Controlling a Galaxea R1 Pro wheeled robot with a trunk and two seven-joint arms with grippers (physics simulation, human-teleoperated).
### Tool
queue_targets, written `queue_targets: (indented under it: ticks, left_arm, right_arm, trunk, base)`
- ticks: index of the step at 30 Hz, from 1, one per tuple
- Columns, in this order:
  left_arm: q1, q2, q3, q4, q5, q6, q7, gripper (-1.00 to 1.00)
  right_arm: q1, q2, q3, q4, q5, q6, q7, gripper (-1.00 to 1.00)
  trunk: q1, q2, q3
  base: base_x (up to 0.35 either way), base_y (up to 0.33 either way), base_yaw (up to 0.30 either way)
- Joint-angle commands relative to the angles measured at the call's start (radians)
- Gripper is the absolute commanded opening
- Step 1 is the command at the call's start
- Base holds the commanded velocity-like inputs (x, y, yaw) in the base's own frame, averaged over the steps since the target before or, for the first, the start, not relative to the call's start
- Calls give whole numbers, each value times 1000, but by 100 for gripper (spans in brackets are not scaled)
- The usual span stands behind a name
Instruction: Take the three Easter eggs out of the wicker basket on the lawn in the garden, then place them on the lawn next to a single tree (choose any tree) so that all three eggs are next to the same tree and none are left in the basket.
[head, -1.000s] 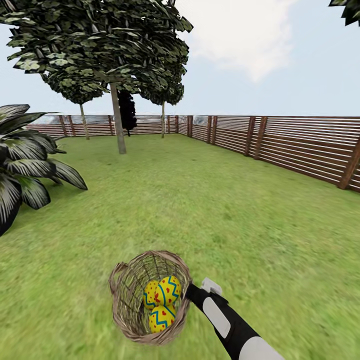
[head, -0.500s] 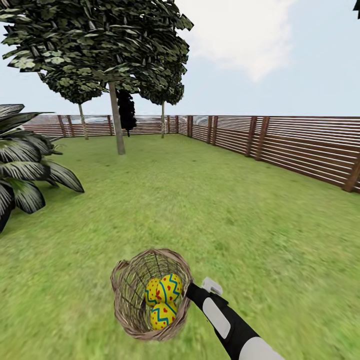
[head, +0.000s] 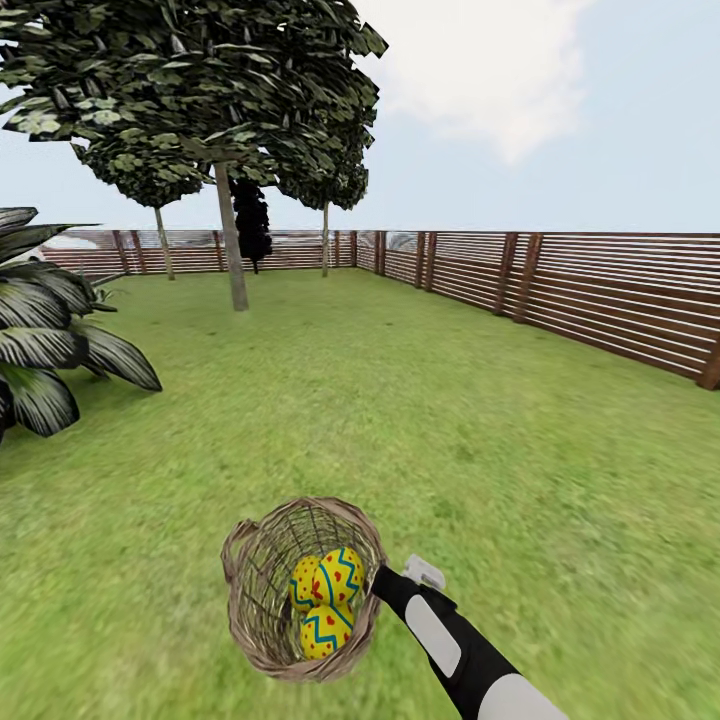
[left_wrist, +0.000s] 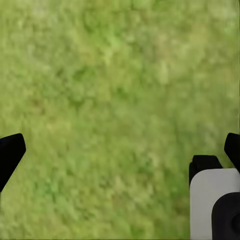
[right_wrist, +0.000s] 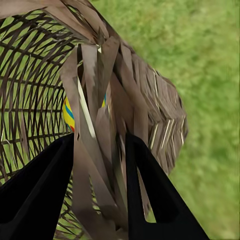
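Leftward slides the broad-leafed plant (head: 45, 340) as my view advances across the lawn (head: 450, 420); the wicker basket (head: 262, 570), all three Easter eggs (head: 322, 600) inside, hangs from my right gripper (right_wrist: 97, 165), clamped on its rim. My left gripper (left_wrist: 120, 150) hangs wide over grass. Carrying step, I judge: next, reach the thick-trunked tree (head: 231, 240) ahead, then unload beside it.

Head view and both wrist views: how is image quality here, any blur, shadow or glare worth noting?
Head view: flat, even light, no glare; the lawn smears near the bottom edge, the wicker basket and Easter eggs stay crisp. Left wrist view: soft, mottled grass without detail. Right wrist view: the basket rim fills the close foreground between the dark fingers, slightly soft.
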Motion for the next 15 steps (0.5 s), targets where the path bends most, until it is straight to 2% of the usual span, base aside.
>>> queue_targets:
  ticks: [1, 15]
  left_arm:
    - [-1, 1, -8, 1, 10, -4, 0, 100]
    - [-1, 1, -8, 1, 10, -4, 0, 100]
  right_arm:
    - [-1, 0, 2, -3, -4, 2, -7, -100]
    - [-1, 0, 3, -3, -4, 2, -7, -100]
  trunk:
    - [1, -1, -1]
    - [1, -1, -1]
  base:
    - [329, 0, 0]
    - [329, 0, 0]
